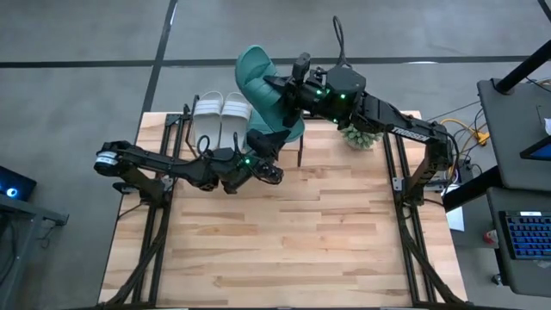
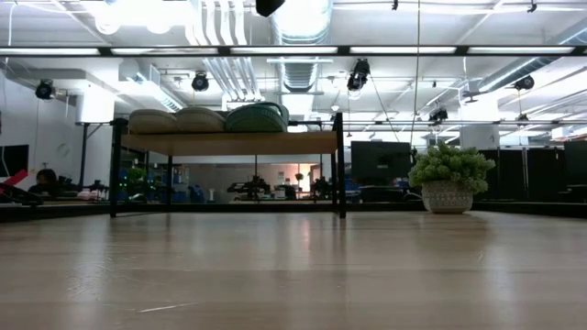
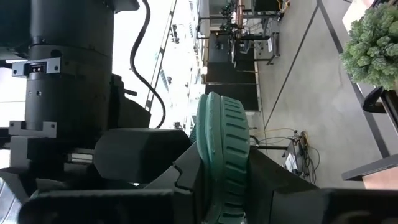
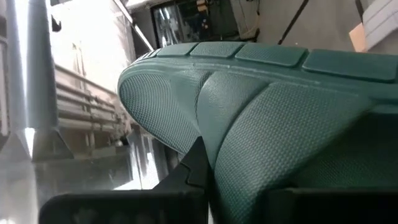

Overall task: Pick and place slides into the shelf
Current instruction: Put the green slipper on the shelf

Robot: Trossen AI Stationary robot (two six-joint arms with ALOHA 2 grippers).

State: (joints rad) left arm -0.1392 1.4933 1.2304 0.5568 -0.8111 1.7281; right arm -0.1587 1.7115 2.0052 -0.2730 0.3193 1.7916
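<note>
A teal green slide (image 3: 225, 163) stands edge-on at the centre, its ribbed sole facing the camera, clamped between the left gripper's (image 3: 217, 186) dark fingers (image 3: 143, 155). The other arm's black body (image 3: 68, 74) fills nine to eleven o'clock. A potted green plant (image 3: 373, 43) sits at two o'clock.

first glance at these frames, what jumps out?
Both grippers are shut on the same teal slide at the shelf on the table's far edge: the right gripper holds it tilted up over the shelf's right part, while the left gripper clamps its lower end. Two white slides already lie side by side on the shelf, and a potted plant stands to its right.
</note>
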